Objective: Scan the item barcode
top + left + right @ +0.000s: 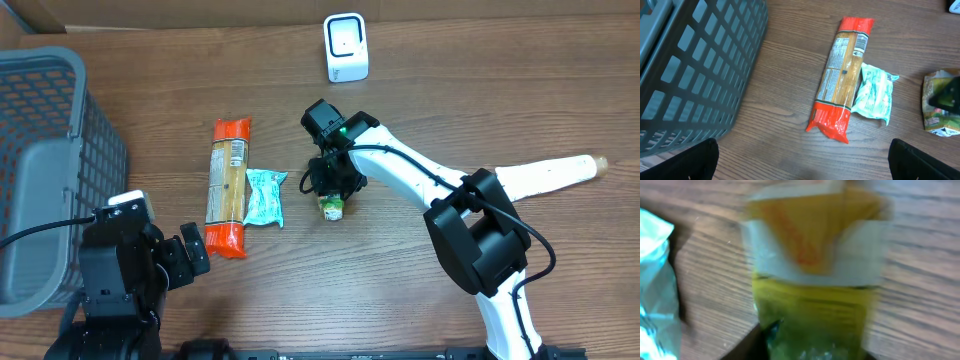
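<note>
The item, a small green and yellow packet (332,207), stands on the table under my right gripper (332,190). In the right wrist view the packet (815,280) fills the frame, blurred, with a dark finger (747,347) pressed against its lower left side; the jaws are closing in on it. The white barcode scanner (346,47) stands at the table's far edge. My left gripper (805,165) hovers open and empty near the front left, its fingers (700,160) wide apart. The left wrist view catches the packet (940,107) at its right edge.
A long orange-ended pasta packet (228,185) and a small teal packet (265,196) lie left of the item. A grey mesh basket (40,170) takes up the left side. The teal packet (655,295) sits close beside the right gripper.
</note>
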Tool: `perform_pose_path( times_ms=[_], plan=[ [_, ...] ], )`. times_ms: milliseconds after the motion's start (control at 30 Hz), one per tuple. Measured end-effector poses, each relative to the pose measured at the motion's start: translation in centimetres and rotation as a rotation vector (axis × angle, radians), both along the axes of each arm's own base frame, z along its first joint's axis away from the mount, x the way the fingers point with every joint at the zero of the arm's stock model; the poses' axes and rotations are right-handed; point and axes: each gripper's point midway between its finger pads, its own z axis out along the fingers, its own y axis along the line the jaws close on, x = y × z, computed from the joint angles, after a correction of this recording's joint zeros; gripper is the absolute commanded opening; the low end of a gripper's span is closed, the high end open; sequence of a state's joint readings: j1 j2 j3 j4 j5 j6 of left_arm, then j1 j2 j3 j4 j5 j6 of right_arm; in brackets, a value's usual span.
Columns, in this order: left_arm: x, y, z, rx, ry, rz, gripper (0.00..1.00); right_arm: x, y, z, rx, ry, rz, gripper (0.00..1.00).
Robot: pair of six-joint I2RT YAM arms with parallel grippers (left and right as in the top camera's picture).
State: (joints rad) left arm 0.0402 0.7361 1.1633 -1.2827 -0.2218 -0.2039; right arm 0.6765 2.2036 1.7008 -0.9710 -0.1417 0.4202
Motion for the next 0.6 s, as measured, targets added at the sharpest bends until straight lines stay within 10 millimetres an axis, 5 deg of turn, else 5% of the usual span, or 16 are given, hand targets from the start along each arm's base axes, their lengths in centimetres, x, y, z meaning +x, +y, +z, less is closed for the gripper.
perform_pose_path(
  times_ms=[67, 333, 500, 600],
  plan=[
    [0.0, 0.0, 0.0, 0.0, 0.0, 0.0, 1.0, 0.1, -0.1, 0.1, -0.004, -0.003, -0.006, 0.04],
    [0.0, 0.0, 0.0, 0.0, 0.0, 0.0, 1.0, -0.2, -1.5, 1.2, -0.036, 0.014, 0.005, 0.04],
    [0.0, 0.0, 0.0, 0.0, 0.0, 0.0, 1.0, 0.9, -2.1, 2.0, -0.04, -0.007, 0.015, 0.45],
    [0.0, 0.0, 0.0, 0.0, 0.0, 0.0, 0.99, 1.2, -2.0, 3.1, -0.039, -0.019, 0.042, 0.55]
  ],
)
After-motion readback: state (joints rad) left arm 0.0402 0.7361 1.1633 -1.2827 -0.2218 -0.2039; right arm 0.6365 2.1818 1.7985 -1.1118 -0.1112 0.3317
